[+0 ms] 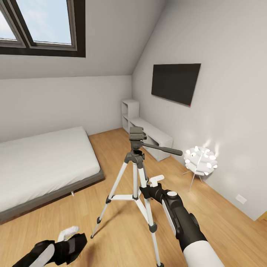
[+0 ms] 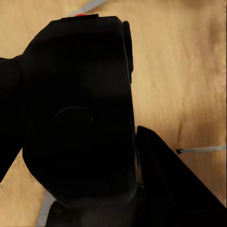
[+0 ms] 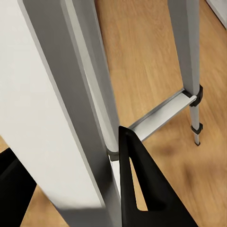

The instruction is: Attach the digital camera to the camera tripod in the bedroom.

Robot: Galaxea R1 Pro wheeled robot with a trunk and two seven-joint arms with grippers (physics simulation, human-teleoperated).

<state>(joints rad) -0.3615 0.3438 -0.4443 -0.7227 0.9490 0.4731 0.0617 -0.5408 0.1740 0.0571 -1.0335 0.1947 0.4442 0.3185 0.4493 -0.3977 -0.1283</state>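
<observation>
Bedroom scene, head view: at 7 o'clock the left gripper [image 1: 70, 241] sits low over the wood floor [image 1: 230, 222] with its fingers pinching the digital camera [image 2: 80, 109], whose black body and red top button show close up in the left wrist view. At centre stands the camera tripod [image 1: 136, 163], head bare, pan handle pointing toward 3 o'clock. At 5 o'clock the right gripper [image 1: 150, 185] has its fingers spread around one tripod leg; the bed [image 1: 40, 163] lies at 9 o'clock, the TV [image 1: 175, 82] at 1 o'clock.
</observation>
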